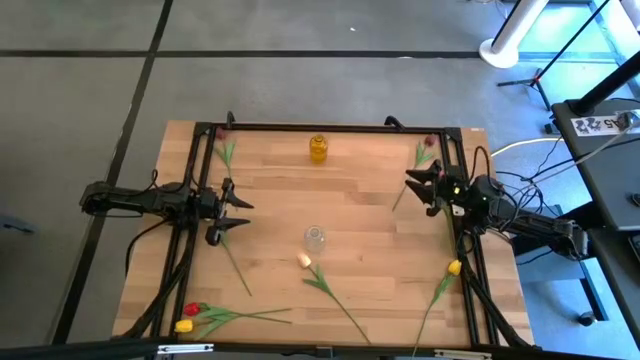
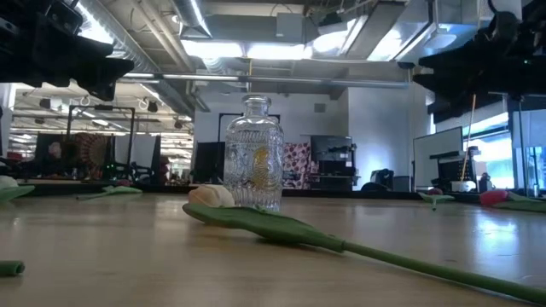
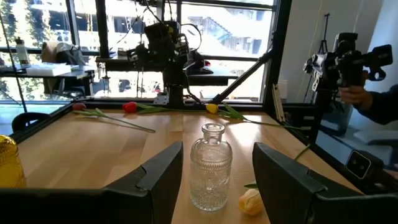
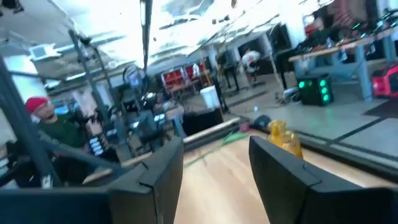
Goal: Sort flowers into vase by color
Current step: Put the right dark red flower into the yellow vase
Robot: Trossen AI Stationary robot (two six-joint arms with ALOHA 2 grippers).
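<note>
Dark left hand (image 1: 238, 214) hovers level, fingers spread, facing clear vase (image 1: 314, 238).

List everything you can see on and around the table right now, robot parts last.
Table: one, pale wood with black frame, under both arms.
Clear vase: one, glass, table centre.
Amber vase: one, yellow glass, middle of one table edge.
Peach tulip: one, beside the clear vase.
Yellow tulips: two, right side and left corner opposite the amber vase.
Red tulips: two, one beside that corner yellow one, one under the right gripper.
Dark tulips: two, left and right corners at the amber vase's end.
Loose stem: one, green, by the left gripper; head hidden.
People: several, one with a dark sleeve, beyond the table.
Left gripper: open, empty, left of the clear vase.
Right gripper: open, empty, right side.
</note>
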